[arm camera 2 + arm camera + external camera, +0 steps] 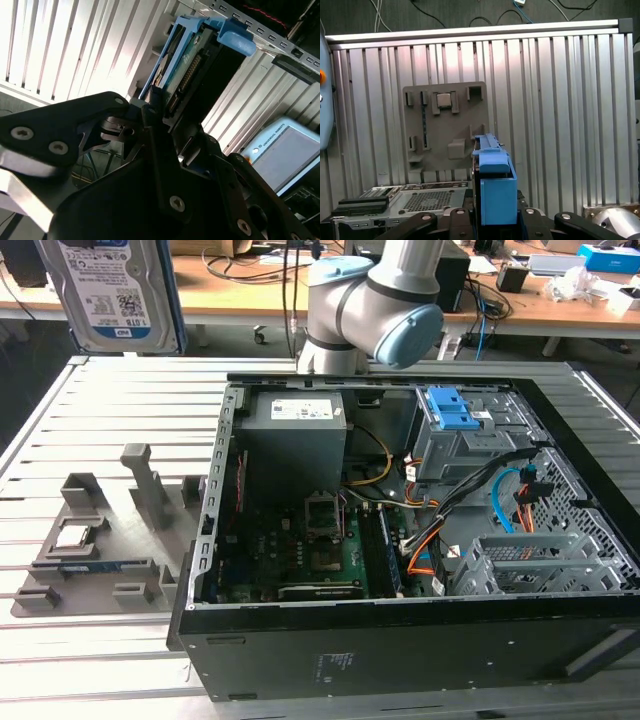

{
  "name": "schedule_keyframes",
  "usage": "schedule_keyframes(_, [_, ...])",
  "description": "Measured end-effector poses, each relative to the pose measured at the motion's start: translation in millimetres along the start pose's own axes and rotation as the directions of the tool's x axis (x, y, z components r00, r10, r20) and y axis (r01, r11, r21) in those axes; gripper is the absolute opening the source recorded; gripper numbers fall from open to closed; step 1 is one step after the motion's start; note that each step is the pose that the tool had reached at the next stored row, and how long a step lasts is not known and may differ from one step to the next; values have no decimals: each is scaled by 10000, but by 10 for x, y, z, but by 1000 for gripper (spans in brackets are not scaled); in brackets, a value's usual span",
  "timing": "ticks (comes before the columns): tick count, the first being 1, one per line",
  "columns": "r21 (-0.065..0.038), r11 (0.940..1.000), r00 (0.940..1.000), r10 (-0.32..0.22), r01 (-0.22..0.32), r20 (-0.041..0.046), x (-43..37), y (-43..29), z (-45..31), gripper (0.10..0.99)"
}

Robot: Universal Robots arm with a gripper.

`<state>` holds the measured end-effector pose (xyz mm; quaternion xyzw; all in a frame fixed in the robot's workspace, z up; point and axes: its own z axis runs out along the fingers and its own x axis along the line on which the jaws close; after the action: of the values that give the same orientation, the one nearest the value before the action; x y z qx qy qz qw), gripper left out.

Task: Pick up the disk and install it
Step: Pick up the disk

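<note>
The disk [110, 290] hangs high at the exterior view's upper left, label side showing, well above the slatted table. In the second wrist view the disk [192, 65] is seen edge-on in its blue bracket, and my gripper [167, 112] is shut on its lower end. In the first wrist view the blue bracket of the disk [495, 192] rises from my gripper [495, 222]. Inside the open computer case [400, 650], the grey drive bay with a blue latch [455, 415] stands at the back right, away from the disk.
A grey fixture plate [90, 550] holding a small silver chip [75, 535] lies on the table [100, 390] left of the case; the plate [445, 130] lies below in the first wrist view. Orange and blue cables cross the case. A cluttered workbench stands behind.
</note>
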<state>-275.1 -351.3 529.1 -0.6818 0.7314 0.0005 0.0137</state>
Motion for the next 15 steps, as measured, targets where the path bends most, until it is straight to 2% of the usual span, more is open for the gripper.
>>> schedule_keyframes(10, [2, 10000, 10000, 0, 0, -29, -12, -186, 77, 365])
schedule_keyframes(15, [4, 10000, 10000, -1, 1, -46, -19, -309, 117, 365])
